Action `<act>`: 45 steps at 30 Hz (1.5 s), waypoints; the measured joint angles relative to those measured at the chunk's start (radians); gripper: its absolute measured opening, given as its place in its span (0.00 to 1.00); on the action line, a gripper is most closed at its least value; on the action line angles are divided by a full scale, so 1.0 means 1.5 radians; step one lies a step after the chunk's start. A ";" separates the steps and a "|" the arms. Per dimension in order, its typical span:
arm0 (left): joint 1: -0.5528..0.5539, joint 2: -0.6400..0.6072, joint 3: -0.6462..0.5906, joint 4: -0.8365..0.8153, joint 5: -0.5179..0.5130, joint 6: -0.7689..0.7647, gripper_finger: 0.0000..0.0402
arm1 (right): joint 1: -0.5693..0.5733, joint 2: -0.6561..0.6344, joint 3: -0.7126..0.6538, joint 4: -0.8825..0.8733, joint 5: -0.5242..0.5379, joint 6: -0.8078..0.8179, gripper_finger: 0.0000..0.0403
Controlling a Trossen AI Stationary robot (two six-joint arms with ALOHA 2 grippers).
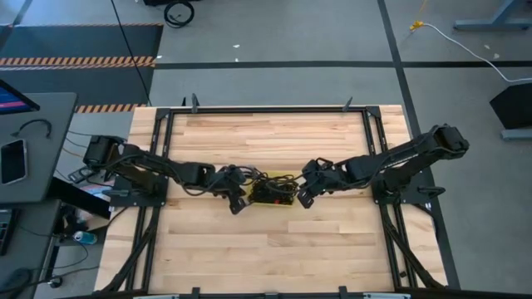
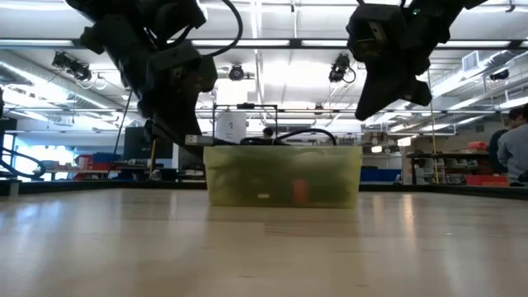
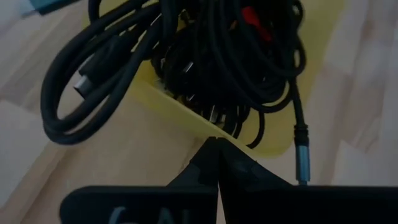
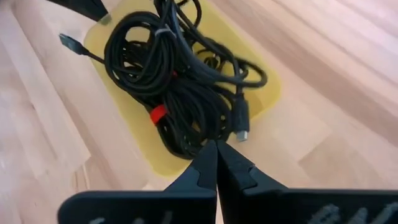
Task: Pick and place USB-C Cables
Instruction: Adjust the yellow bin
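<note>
Both claws, left claw (image 1: 237,205) and right claw (image 1: 304,199), were pinched closed and empty beside the yellow bin (image 1: 287,203); USB-C cables (image 4: 177,93) were piled tangled inside, so one grab risked dragging several out

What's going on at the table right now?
Both arms hang over a yellow bin at the middle of the table. It holds a tangle of black USB-C cables. The left claw and right claw are each shut and empty, one at either end of the bin. Some cable loops hang over its edge.
</note>
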 joint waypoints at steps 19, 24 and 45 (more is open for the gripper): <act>0.000 0.000 -0.001 0.015 0.000 -0.006 0.00 | 0.045 0.121 -0.003 0.019 -0.029 0.042 0.00; 0.000 0.001 -0.001 0.020 0.000 -0.019 0.00 | 0.033 0.116 -0.003 0.033 -0.010 0.029 0.00; -0.001 0.001 -0.002 0.015 -0.024 0.006 0.00 | 0.027 0.116 -0.004 0.069 -0.013 0.025 0.00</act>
